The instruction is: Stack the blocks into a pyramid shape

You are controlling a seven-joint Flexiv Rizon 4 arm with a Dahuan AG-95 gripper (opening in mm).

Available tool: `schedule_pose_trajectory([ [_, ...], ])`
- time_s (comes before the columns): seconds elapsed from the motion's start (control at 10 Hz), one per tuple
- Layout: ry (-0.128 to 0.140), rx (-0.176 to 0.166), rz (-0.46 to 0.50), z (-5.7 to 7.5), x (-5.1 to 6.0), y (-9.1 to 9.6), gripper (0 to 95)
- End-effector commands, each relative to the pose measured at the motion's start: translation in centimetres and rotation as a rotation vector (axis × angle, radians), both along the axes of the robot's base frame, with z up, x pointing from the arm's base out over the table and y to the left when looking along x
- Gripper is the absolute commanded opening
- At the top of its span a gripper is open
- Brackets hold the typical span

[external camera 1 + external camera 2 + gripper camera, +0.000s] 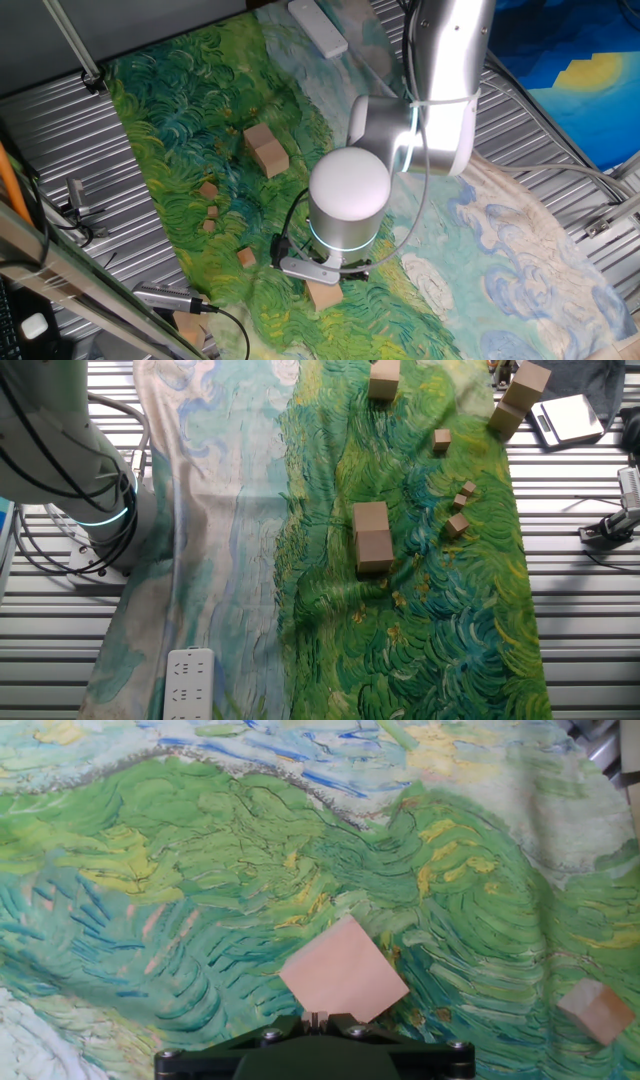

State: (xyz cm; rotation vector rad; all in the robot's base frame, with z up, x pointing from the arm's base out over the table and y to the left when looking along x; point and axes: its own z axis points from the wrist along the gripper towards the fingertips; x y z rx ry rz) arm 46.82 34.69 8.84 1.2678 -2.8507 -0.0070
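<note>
One fixed view: two large light-tan wooden cubes (266,150) touching in a row on the green painted cloth (190,90); silver arm (400,130) above a third large cube (324,294).

Other fixed view: pair's long axis runs top-to-bottom.

Hand view: third cube sits corner-on before the gripper (315,1020); jaw opening cannot be told.

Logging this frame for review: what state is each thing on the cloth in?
Two large blocks: side by side, touching, flat on the cloth.
Large block under the hand: alone, flat on the cloth.
Small blocks: scattered, unstacked.
Gripper: above the lone block; fingers unseen.
Painted cloth: spread out, wrinkled.
</note>
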Motion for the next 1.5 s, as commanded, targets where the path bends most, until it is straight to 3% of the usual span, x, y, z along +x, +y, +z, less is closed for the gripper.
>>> schedule_pose_trajectory([
  [0.1,0.0,0.0,0.021,0.02,-0.05,0.04,0.0],
  [0.7,-0.006,-0.002,0.02,0.25,-0.2,0.02,0.0],
  [0.9,-0.001,-0.022,0.113,0.25,-0.2,0.02,0.0],
  [1.2,-0.003,-0.006,0.193,0.25,-0.2,0.02,0.0],
  [1.5,-0.001,0.012,0.205,0.25,-0.2,0.02,0.0],
])
